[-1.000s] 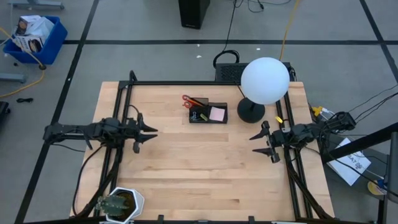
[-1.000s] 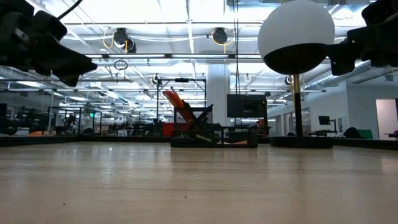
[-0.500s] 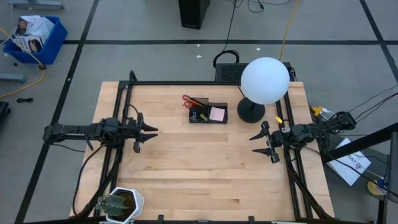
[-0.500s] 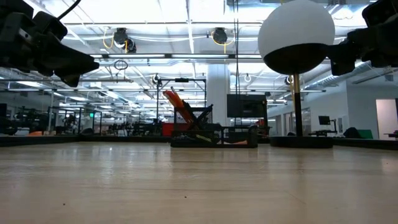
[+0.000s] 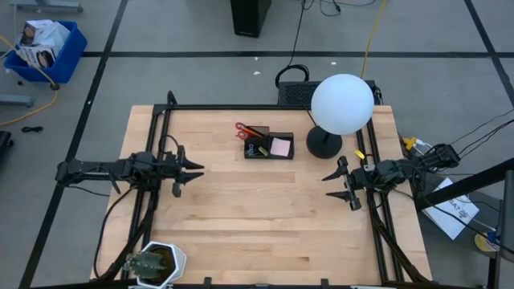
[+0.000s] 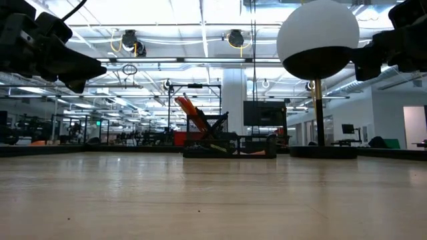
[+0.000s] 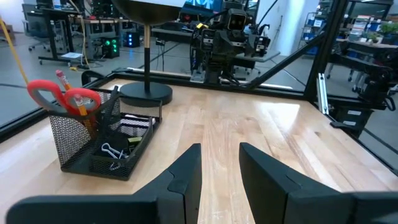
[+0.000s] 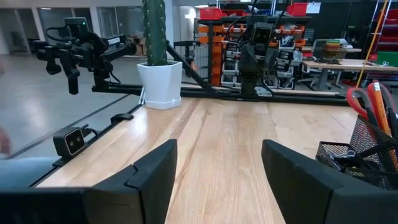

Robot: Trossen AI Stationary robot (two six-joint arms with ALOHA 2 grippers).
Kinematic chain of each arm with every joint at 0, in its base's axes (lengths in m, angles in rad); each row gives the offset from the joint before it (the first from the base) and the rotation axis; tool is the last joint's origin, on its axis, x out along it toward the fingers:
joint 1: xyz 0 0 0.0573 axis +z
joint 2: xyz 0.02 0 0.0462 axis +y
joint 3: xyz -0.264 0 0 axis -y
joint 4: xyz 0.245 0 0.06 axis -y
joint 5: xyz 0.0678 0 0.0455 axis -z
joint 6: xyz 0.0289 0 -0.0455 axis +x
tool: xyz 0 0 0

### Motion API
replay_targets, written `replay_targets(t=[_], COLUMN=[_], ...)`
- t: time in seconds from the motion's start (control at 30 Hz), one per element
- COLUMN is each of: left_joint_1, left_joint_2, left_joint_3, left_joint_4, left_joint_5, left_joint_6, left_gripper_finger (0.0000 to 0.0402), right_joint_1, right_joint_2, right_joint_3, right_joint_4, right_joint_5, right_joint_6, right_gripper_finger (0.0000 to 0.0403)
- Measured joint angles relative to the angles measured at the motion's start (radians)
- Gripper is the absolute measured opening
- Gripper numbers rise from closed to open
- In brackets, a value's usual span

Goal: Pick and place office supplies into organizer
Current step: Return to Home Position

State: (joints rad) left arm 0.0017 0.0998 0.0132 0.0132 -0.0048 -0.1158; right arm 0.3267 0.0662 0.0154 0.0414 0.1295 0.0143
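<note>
The black mesh organizer stands at the far middle of the table, also seen in the left wrist view and the right wrist view. Red-handled scissors and an orange pencil stand upright in its taller section. A pink sticky-note pad and binder clips lie in its low compartments. My left gripper hovers open over the table's left part. My right gripper hovers open on the right. Both are apart from the organizer.
A lamp with a white globe stands on a round black base right of the organizer. A potted plant sits at the near left corner. Black frame rails run along the table's sides. Bare wood lies between the grippers.
</note>
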Motion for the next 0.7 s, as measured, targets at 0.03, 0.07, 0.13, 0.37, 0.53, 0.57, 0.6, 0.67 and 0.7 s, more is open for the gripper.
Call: replay_targets(t=[0.03,0.07,0.13,0.37,0.53,0.57,0.6,0.67,0.7], left_joint_1=[0.000,0.000,0.000,0.000,0.000,0.000,0.000,0.000,0.000], left_joint_2=[0.000,0.000,0.000,0.000,0.000,0.000,0.000,0.000,0.000], left_joint_3=[0.000,0.000,0.000,0.000,0.000,0.000,0.000,0.000,0.000], left_joint_4=[0.000,0.000,0.000,0.000,0.000,-0.001,-0.001,-0.001,-0.001], left_joint_5=[0.000,0.000,0.000,-0.001,-0.001,-0.001,-0.001,-0.001,-0.001], left_joint_6=[0.000,0.000,0.000,0.000,0.000,0.000,0.000,0.000,0.000], left_gripper_finger=[0.0113,0.0113,0.0113,0.0113,0.0113,0.0113,0.0113,0.0113,0.0113], right_joint_1=[0.000,0.000,0.000,0.000,0.000,0.000,0.000,0.000,0.000], right_joint_2=[0.000,0.000,0.000,0.000,0.000,0.000,0.000,0.000,0.000], right_joint_3=[0.000,0.000,0.000,0.000,0.000,0.000,0.000,0.000,0.000], right_joint_4=[0.000,0.000,0.000,0.000,0.000,0.000,0.000,0.000,0.000], right_joint_5=[0.000,0.000,0.000,0.000,0.000,0.000,0.000,0.000,0.000], right_joint_6=[0.000,0.000,0.000,0.000,0.000,0.000,0.000,0.000,0.000], right_gripper_finger=[0.0229,0.0230,0.0230,0.0227,0.0231,0.0232,0.0232,0.0232,0.0232])
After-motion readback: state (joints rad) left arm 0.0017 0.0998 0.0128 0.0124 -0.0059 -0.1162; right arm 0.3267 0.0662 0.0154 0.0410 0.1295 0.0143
